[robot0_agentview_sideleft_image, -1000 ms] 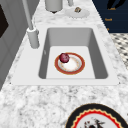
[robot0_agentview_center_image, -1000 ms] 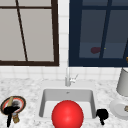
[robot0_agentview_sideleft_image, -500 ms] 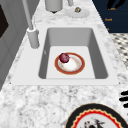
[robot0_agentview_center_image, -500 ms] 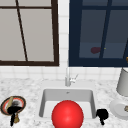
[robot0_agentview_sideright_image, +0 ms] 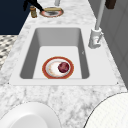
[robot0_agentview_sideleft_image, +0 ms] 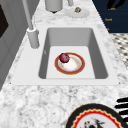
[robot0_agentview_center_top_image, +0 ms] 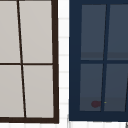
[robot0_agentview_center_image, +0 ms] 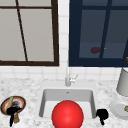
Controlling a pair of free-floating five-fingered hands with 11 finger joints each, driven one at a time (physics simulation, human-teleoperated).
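Black against the marble surface (robot0_agentview_center_image: 30, 90), the left hand (robot0_agentview_center_image: 13, 111) in the front view is hanging over a rimmed plate (robot0_agentview_center_image: 5, 106), its fingers seemingly stretched out empty beside a brownish bottle (robot0_agentview_center_image: 10, 102), though that is hard to judge; the right hand (robot0_agentview_center_image: 102, 114) is hovering with fingers curled on nothing, a white plate (robot0_agentview_center_image: 118, 108) just beside them.

Left side view: a dark red fruit (robot0_agentview_sideleft_image: 64, 57) is lying on an orange-rimmed plate (robot0_agentview_sideleft_image: 75, 71) in the sink (robot0_agentview_sideleft_image: 100, 55), well apart from any fingers.

Right side view: dark fingers (robot0_agentview_sideright_image: 33, 3) are reaching toward the far plate (robot0_agentview_sideright_image: 51, 13); nothing looks lifted yet.
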